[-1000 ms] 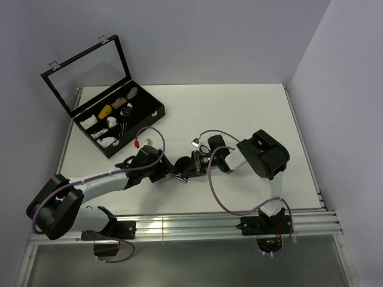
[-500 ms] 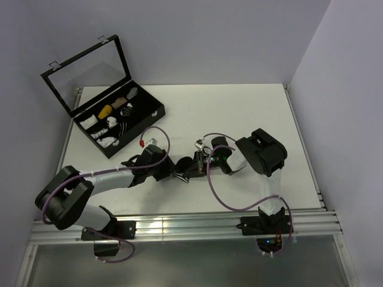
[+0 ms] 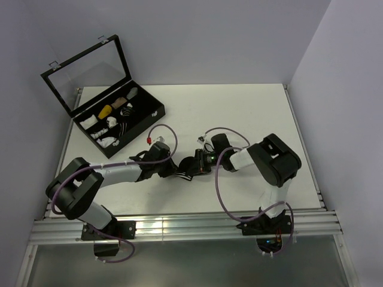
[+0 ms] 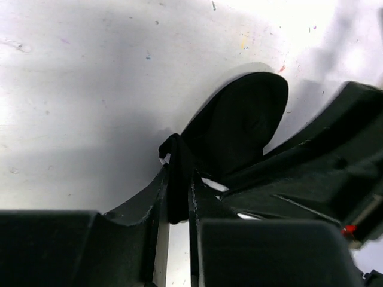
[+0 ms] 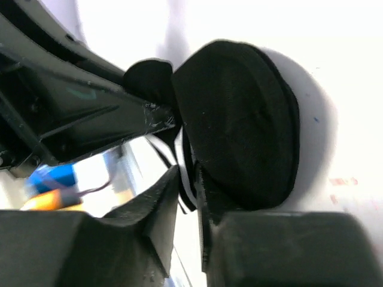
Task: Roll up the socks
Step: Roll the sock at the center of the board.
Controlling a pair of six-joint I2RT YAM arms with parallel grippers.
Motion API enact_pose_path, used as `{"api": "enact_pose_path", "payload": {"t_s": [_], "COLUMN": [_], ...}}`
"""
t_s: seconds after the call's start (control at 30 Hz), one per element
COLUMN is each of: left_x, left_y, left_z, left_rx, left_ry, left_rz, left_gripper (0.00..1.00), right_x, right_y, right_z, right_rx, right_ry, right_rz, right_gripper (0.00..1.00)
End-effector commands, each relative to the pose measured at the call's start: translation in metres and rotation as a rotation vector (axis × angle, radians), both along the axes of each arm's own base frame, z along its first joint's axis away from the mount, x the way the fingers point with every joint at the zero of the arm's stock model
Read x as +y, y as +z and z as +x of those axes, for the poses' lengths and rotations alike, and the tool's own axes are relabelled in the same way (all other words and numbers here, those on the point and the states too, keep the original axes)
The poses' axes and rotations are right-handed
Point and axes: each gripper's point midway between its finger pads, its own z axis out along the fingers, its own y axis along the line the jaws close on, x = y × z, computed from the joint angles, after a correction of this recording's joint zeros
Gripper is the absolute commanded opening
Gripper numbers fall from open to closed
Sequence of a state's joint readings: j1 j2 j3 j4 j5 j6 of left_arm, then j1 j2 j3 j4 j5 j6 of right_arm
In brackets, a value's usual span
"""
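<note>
The socks (image 3: pixel 186 164) lie on the table (image 3: pixel 239 113) between left gripper (image 3: pixel 178 170) and right gripper (image 3: pixel 195 166).

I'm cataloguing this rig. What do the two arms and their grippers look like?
The left arm and right arm have white links and bulky black joints. Purple cables loop along each. A red connector sits near the left wrist. Fingers are black.

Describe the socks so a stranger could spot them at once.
On the white table, find where the left gripper and right gripper meet. The socks are the black bundle between their tips, far from the pale rolls in the open case.
</note>
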State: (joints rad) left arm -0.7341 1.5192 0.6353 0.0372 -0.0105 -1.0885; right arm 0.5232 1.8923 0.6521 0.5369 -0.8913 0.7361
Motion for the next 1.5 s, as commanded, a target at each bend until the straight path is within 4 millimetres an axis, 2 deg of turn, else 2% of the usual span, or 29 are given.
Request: {"api": "enact_pose_path", "payload": {"t_s": [0.0,0.03,0.1,0.17,0.23,0.27,0.3,0.4,0.7,0.97,1.0,1.07,1.1,1.13,1.17,1.27,1.3,1.33,1.4,1.47], "left_x": [0.003,0.004,0.004,0.003,0.002,0.001,0.001,-0.001,-0.005,-0.005,-0.006,-0.006,-0.005,-0.005,-0.004,0.0,0.004,0.007,0.016,0.024], "left_y": [-0.007,-0.008,-0.005,-0.002,0.002,0.003,0.003,0.004,0.005,0.013,0.016,0.018,0.019,0.022,0.023,0.034,0.039,0.042,0.048,0.051], "left_z": [-0.004,-0.004,-0.003,-0.001,0.001,0.001,0.001,0.001,0.001,0.001,0.001,0.001,0.001,0.001,0.001,0.003,0.003,0.003,0.005,0.005], "left_rx": [0.032,0.033,0.031,0.027,0.017,0.015,0.015,0.013,0.017,0.014,0.009,0.009,0.007,0.003,0.004,-0.018,-0.028,-0.034,-0.056,-0.06], "left_ry": [-0.03,-0.03,-0.035,-0.038,-0.041,-0.044,-0.047,-0.06,-0.074,-0.078,-0.082,-0.084,-0.08,-0.08,-0.074,-0.038,-0.022,-0.009,0.042,0.087], "left_rz": [0.075,0.091,0.104,0.112,0.114,0.114,0.116,0.113,0.109,0.103,0.099,0.104,0.104,0.102,0.1,0.086,0.086,0.088,0.091,0.088], "left_gripper": [0.11,0.1,0.08,0.07,0.07,0.07,0.08,0.08,0.08,0.12,0.12,0.13,0.15,0.18,0.26,0.4,0.48,0.52,0.61,0.69], "right_x": [-0.022,-0.019,-0.022,-0.018,-0.021,-0.013,-0.015,-0.005,0.011,0.003,-0.001,-0.005,-0.005,-0.004,0.0,0.01,0.012,0.018,0.022,0.027], "right_y": [-0.019,-0.016,-0.004,0.009,0.015,0.019,0.027,0.034,0.019,-0.016,-0.018,-0.025,-0.026,-0.026,-0.025,-0.018,-0.014,-0.011,-0.004,0.003], "right_z": [0.005,0.002,0.01,0.005,0.013,0.005,0.009,-0.001,-0.011,-0.016,-0.013,-0.014,-0.014,-0.015,-0.016,-0.022,-0.023,-0.029,-0.027,-0.037], "right_rx": [-0.133,-0.186,-0.293,-0.413,-0.532,-0.577,-0.641,-0.727,-0.858,-0.836,-0.839,-0.822,-0.815,-0.807,-0.798,-0.757,-0.744,-0.714,-0.648,-0.539], "right_ry": [-0.044,-0.018,-0.058,-0.032,-0.061,-0.03,-0.05,-0.019,0.064,0.124,0.112,0.113,0.113,0.116,0.117,0.138,0.136,0.16,0.14,0.16], "right_rz": [-0.229,-0.246,-0.322,-0.379,-0.464,-0.465,-0.487,-0.493,-0.606,-0.743,-0.771,-0.804,-0.808,-0.804,-0.789,-0.728,-0.709,-0.664,-0.603,-0.502], "right_gripper": [0.26,0.28,0.32,0.34,0.35,0.36,0.36,0.37,0.38,0.38,0.37,0.24,0.17,0.04,0.0,0.0,0.0,0.0,0.0,0.0]}}
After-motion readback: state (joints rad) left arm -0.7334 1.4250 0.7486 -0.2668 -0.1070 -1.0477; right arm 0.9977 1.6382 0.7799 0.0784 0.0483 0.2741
